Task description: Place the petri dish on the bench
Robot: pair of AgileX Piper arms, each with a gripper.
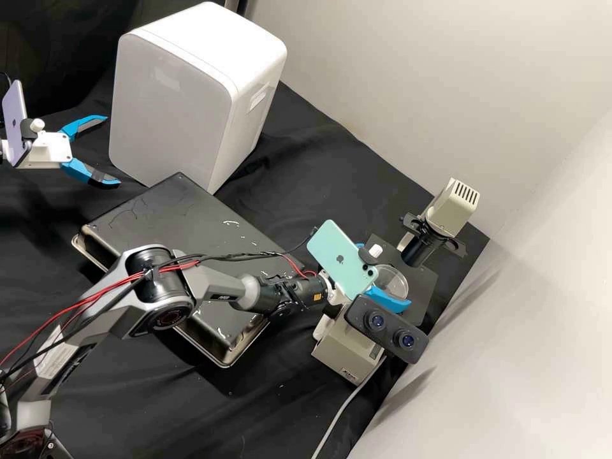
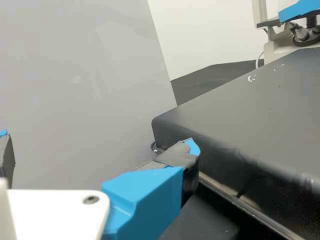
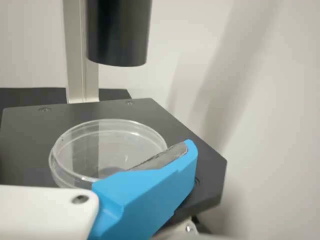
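The petri dish (image 3: 107, 150) lies on the stage (image 3: 30, 125) of the microscope (image 1: 347, 347), not yet on the bench (image 1: 306, 166). My right gripper (image 1: 386, 290) is at the dish, but I cannot tell whether it is clamping it. My left gripper (image 1: 102, 152) hangs spread, well apart from the microscope. I judge that lifting and setting down are both left to do.

A: Setting was a laboratory. A microscope (image 1: 344, 352) stood on the black-draped surface (image 1: 319, 153).
B: Agreed. A clear petri dish (image 3: 107, 150) lay on its stage (image 3: 30, 125). A white benchtop unit (image 1: 191, 89) stood near a metal tray (image 1: 217, 347).
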